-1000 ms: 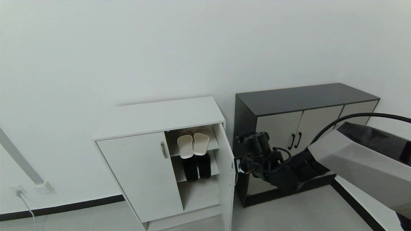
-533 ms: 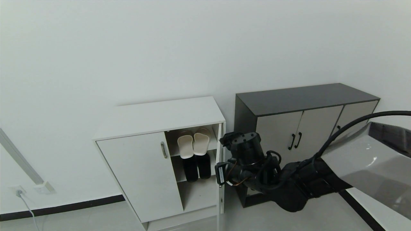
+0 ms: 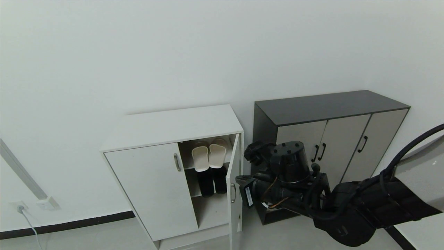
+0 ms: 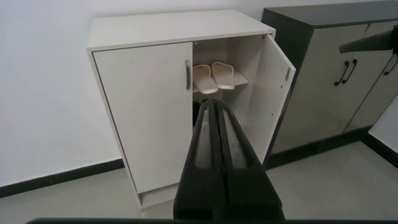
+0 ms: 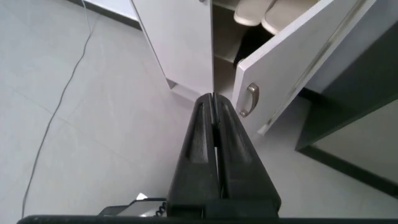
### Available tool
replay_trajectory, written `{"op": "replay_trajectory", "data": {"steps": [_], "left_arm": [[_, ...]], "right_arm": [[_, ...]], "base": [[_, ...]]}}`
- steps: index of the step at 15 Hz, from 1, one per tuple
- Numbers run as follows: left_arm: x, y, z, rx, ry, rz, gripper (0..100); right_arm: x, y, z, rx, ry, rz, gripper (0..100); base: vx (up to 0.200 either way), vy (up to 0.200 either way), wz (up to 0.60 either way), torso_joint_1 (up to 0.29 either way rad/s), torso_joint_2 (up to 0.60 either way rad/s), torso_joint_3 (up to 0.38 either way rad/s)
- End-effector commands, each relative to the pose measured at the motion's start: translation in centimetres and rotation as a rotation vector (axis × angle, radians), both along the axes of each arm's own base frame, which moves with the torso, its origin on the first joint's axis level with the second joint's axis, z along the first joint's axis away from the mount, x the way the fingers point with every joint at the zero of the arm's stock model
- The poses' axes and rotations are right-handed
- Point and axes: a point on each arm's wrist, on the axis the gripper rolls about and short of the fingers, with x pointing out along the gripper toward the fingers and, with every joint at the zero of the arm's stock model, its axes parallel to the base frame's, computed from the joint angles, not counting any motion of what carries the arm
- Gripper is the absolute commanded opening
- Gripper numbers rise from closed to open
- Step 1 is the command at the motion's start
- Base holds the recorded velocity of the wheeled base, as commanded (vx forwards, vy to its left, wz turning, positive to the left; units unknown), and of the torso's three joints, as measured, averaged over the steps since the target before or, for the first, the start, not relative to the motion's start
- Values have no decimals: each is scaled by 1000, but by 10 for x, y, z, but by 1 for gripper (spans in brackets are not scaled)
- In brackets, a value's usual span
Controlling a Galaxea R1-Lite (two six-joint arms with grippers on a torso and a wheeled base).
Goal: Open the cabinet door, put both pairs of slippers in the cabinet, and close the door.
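The white cabinet [image 3: 166, 128] stands against the wall with its left door shut and its right door [image 3: 234, 180] partly open. A white pair of slippers [image 3: 209, 157] lies on the upper shelf, a black pair [image 3: 212, 182] on the shelf below. My right arm [image 3: 288, 173] is against the outer side of the right door. My right gripper [image 5: 214, 98] is shut and empty, its tip close to the door handle [image 5: 247, 101]. My left gripper [image 4: 214, 104] is shut and empty too, held back from the cabinet and facing its opening.
A dark sideboard [image 3: 329, 107] with grey doors stands directly right of the white cabinet. A wall socket [image 3: 19, 207] with a cable sits low on the left, and the cable [image 5: 62, 106] runs over the grey floor in front.
The right door has swung from wide open to partly open. My right arm has moved left along with the door.
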Motion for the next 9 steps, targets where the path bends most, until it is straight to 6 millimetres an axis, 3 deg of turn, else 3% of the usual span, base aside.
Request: {"op": "replay_trajectory", "data": {"steps": [1, 3, 9], "left_arm": [[0, 0, 0, -1, 0, 0, 0], [0, 0, 0, -1, 0, 0, 0], [0, 0, 0, 1, 0, -1, 0]], "right_arm": [[-2, -2, -2, -2, -2, 0, 0], [-3, -3, -3, -4, -1, 0, 0], [-4, -4, -6, -7, 9, 8, 0]], "base": [[0, 0, 0, 0, 0, 0], [0, 0, 0, 0, 0, 0], [0, 0, 600, 6, 3, 0]]}}
